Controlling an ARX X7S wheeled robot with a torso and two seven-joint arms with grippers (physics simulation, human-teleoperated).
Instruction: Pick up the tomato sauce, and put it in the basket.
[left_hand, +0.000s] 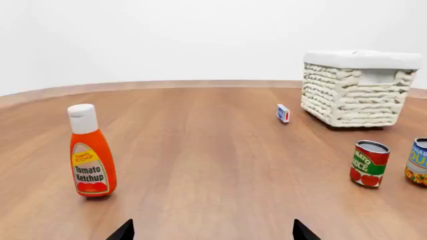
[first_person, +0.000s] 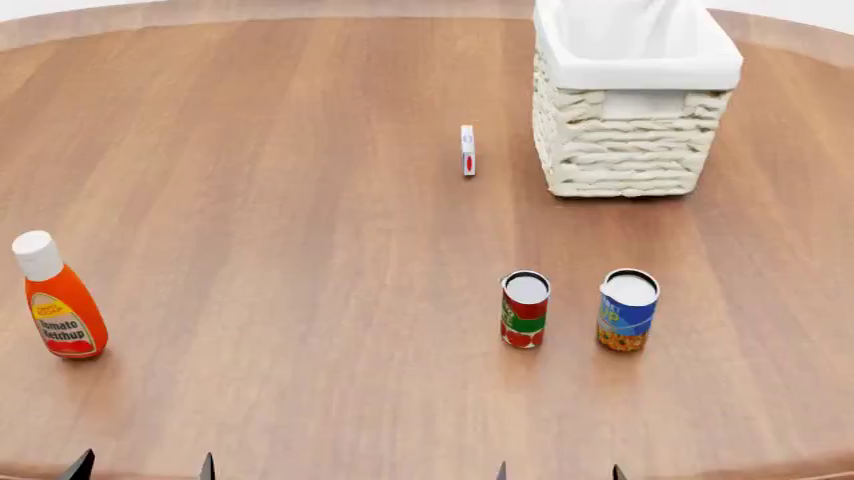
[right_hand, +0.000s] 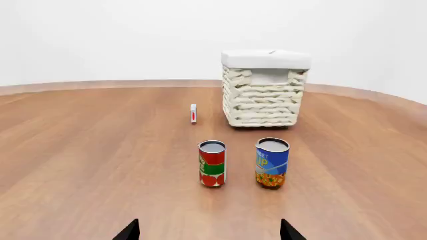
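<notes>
Head view, layout: I see the tomato sauce (first_person: 525, 309) standing upright on the table (first_person: 294, 200), just beside the blue can (first_person: 627, 309) but apart from it. The basket (first_person: 635, 110) stands farther back, well apart from both cans.
Head view, grippers: the right gripper (first_person: 557, 472) shows two separated tips at the near edge, in line with the tomato sauce. The left gripper (first_person: 140, 467) shows likewise, near the ketchup bottle (first_person: 59, 298). Both stand spread and empty.
Head view, risk: I judge the narrow gap between the cans to be the main hazard. A wide-spread finger could strike the blue can and topple it.
Left wrist view, layout: the ketchup bottle (left_hand: 91, 152) is close; the tomato sauce (left_hand: 369, 163) lies far to one side. The left fingertips (left_hand: 123, 232) appear apart.
Left wrist view, risk: reaching across with this arm could sweep the bottle over.
Right wrist view, layout: the tomato sauce (right_hand: 213, 163) sits nearly centred between the fingertips (right_hand: 130, 231), with the blue can (right_hand: 272, 162) beside it and the basket (right_hand: 264, 89) behind.
Right wrist view, risk: a small box (right_hand: 193, 113) stands on edge near the basket. A low carry could clip it or the basket rim. A high or off-centre grip may tip the can.
</notes>
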